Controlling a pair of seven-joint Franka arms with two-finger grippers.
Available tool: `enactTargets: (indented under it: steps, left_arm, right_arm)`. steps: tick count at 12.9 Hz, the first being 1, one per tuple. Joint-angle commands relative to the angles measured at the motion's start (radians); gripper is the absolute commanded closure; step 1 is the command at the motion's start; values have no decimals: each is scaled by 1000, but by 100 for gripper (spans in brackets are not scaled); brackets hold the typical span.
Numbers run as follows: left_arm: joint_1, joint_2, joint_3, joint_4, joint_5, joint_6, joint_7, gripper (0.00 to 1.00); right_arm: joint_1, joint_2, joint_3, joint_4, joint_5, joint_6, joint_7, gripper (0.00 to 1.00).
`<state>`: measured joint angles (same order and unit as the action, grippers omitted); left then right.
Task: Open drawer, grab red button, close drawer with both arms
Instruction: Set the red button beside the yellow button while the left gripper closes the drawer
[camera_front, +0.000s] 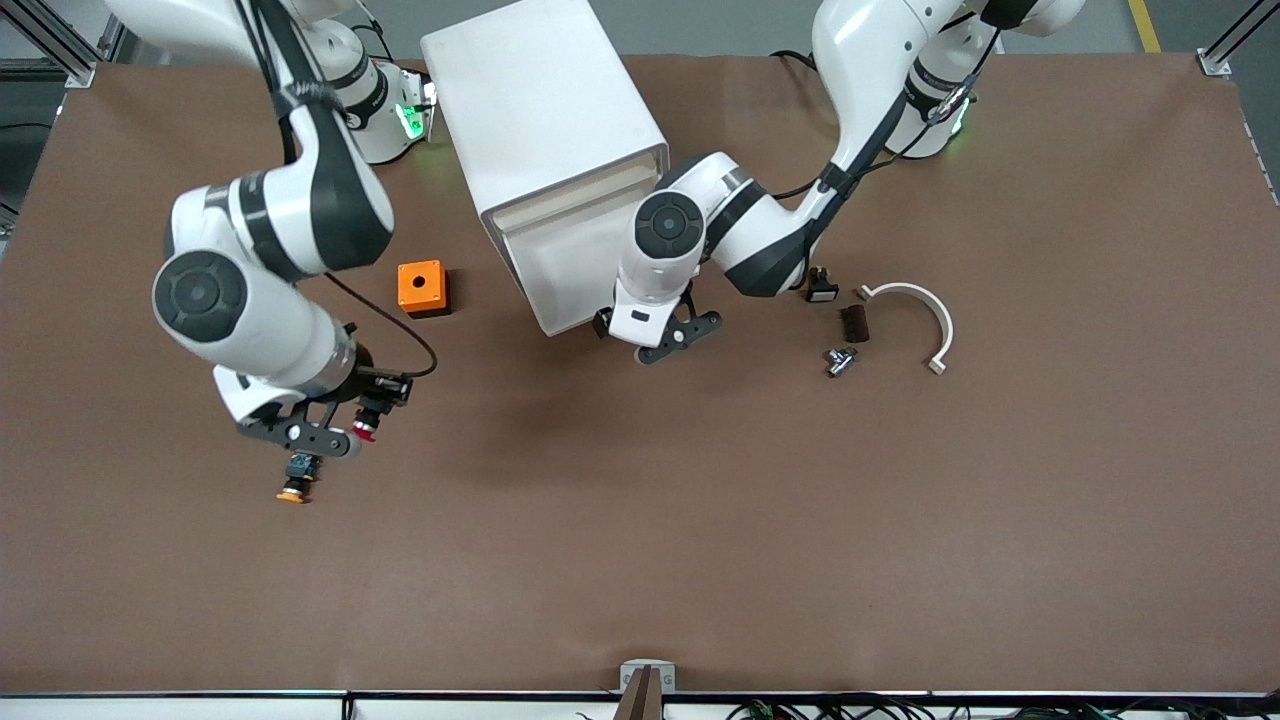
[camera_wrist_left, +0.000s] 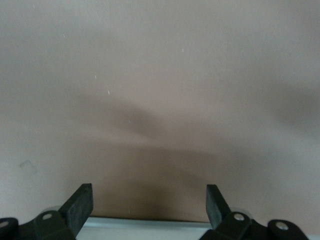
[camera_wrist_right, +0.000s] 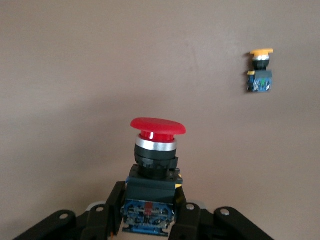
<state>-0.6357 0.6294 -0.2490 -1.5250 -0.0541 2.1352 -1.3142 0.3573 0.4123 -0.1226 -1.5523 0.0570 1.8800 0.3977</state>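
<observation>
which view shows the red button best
The right wrist view: the red button stands large in it, clamped in the right gripper. The front view shows only a red speck under that gripper. The left wrist view misses it.

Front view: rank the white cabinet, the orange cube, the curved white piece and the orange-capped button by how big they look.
1. White cabinet
2. Curved white piece
3. Orange cube
4. Orange-capped button

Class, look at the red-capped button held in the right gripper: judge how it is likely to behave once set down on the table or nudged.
The button looks rigid, so it should not flex. Its wide round red cap tops a narrower black body, so stood upright it may tip. Laid on its side like the orange-capped button, the cap could let it roll in an arc. The right gripper grips only its boxy rear block.
</observation>
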Motion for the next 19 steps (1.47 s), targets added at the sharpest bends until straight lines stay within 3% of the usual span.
enactTargets:
  steps: [1, 5, 9, 19]
  left_arm:
    - [-27, -31, -10, -32, 22, 2, -65, 1]
    - [-62, -25, -21, -32, 7, 2, -103, 1]
    - [-76, -17, -38, -32, -88, 0, -115, 1]
    - [-88, 7, -39, -37, -338, 2, -108, 1]
  right_arm:
    - [-75, 51, 23, -9, 9, 59, -138, 100]
    - [-156, 167, 24, -21, 9, 180, -278, 100]
    - [-162, 221, 26, -121, 9, 378, -280, 99]
    - [-149, 278, 32, -138, 10, 464, -280, 98]
